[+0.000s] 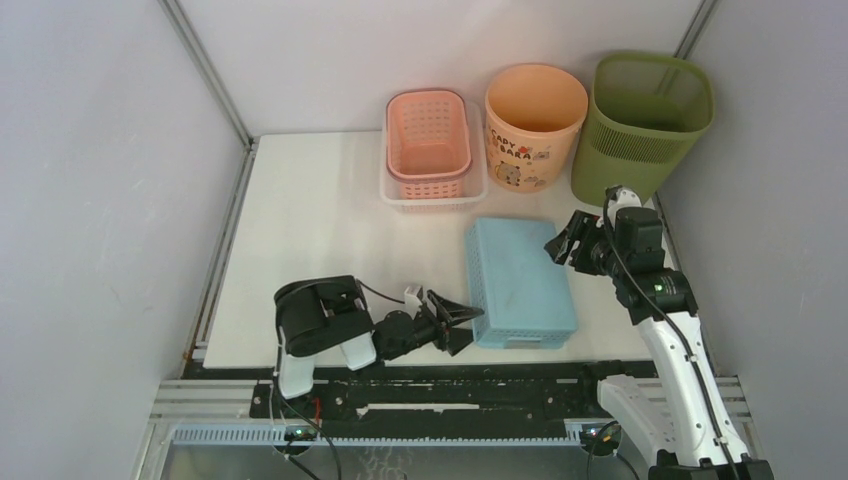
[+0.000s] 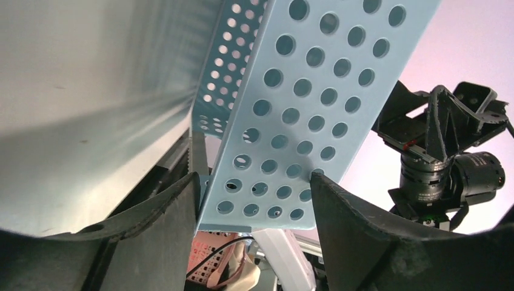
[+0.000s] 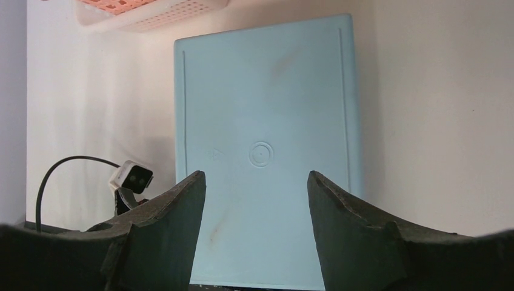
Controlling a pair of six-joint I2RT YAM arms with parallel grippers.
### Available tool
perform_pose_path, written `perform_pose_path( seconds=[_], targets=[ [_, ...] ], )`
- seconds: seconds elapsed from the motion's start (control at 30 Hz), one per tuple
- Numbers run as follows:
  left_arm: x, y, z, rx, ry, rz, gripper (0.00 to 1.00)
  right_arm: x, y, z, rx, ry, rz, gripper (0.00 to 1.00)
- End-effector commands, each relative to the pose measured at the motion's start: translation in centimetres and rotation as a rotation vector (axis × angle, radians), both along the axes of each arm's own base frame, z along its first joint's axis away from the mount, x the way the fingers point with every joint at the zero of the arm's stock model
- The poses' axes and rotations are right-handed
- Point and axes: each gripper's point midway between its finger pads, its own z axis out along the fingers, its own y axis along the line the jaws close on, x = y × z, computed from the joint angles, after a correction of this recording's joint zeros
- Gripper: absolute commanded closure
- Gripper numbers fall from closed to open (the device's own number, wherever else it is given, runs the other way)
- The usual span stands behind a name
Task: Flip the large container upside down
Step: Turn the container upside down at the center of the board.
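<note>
Now | bin (image 1: 650, 120) upright, far right | left gripper (image 2: 253, 182) fingers apart around basket (image 1: 520, 280) wall | right gripper (image 3: 256, 180) fingers apart above basket

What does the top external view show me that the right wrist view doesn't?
Only top external: the green bin, upright at the back right with its open end up; the peach bucket beside it; the pink basket; both arms whole; and the left pincer, open at the near left corner of the blue basket. Only right wrist: the round moulding mark on that basket's base, just ahead of the open right pincer. Both: the overturned blue basket and part of the white basket.
</note>
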Motion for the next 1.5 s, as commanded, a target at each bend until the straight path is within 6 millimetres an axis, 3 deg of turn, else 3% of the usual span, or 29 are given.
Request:
perform_pose_path(
  seconds=[0.0, 0.17, 0.27, 0.4, 0.67, 0.83, 0.87, 0.9, 1.07, 1.3, 1.47],
  targets=[
    [-0.2, 1.4, -0.5, 0.003, 0.015, -0.017, 0.28, 0.8, 0.2, 0.5, 0.008, -0.041, 0.009, 0.29],
    [-1.1, 2.2, -3.1, 0.067, 0.058, -0.088, 0.22, 0.8, 0.2, 0.0, 0.005, -0.026, 0.011, 0.26],
    [-1.6, 2.9, -4.8, 0.110, 0.082, -0.125, 0.22, 0.6, 0.1, 0.0, 0.001, -0.025, 0.010, 0.20],
    [-1.9, 4.4, -5.6, 0.178, 0.047, -0.115, 0.17, 0.7, -0.1, -0.3, -0.003, -0.030, -0.002, 0.14],
    [-1.7, 9.6, -10.4, 0.517, 0.020, -0.053, 0.14, 1.2, 0.1, -1.0, 0.007, -0.011, -0.001, 0.13],
    [-0.5, 11.6, -11.8, 0.789, -0.057, -0.069, 0.11, 1.3, 0.3, -1.5, 0.015, -0.004, 0.005, 0.13],
    [0.4, 11.4, -11.0, 0.827, -0.094, -0.061, 0.11, 1.3, 0.4, -1.7, 0.016, -0.002, 0.006, 0.13],
    [0.7, 12.5, -11.1, 0.902, -0.113, -0.055, 0.10, 1.2, 0.4, -1.8, 0.017, 0.001, 0.007, 0.13],
    [3.3, 15.2, -5.9, 1.054, -0.270, 0.046, 0.03, 1.3, 0.4, -2.3, 0.016, 0.007, 0.011, 0.12],
    [5.6, 15.4, 4.8, 1.078, -0.527, 0.082, 0.00, 1.7, -0.2, -3.8, -0.014, 0.072, -0.013, 0.12],
    [6.4, 15.4, 8.6, 1.106, -0.622, 0.082, 0.00, 2.3, 0.1, -4.7, 0.018, 0.093, -0.035, 0.14]
  ],
)
